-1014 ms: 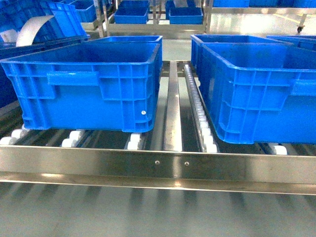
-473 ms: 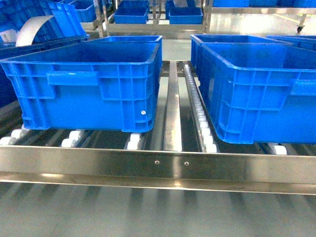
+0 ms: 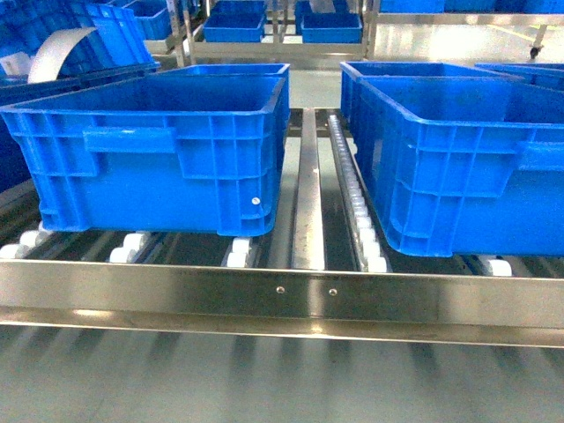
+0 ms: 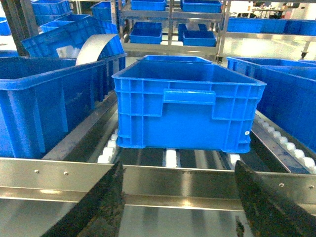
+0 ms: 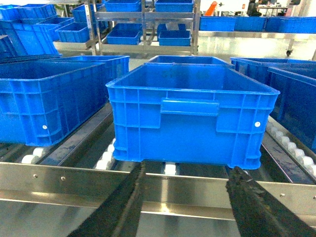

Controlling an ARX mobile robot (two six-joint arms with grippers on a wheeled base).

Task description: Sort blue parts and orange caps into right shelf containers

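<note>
Two crates at the shelf front, both grippers spread and holding nothing.

In the head view two big blue crates sit side by side on the roller shelf: one on the left (image 3: 154, 150), one on the right (image 3: 458, 167), apart, with a steel rail (image 3: 308, 189) between them; at least two more crates stand close behind. No blue parts show in any view, a small orange object shows far back in the right wrist view, and the crate insides are hidden. The left gripper (image 4: 177, 207) hangs low before the front bar (image 4: 168, 180), fingers wide, facing the left crate. The right gripper (image 5: 185, 207) sits likewise, spread, facing the right crate.
</note>
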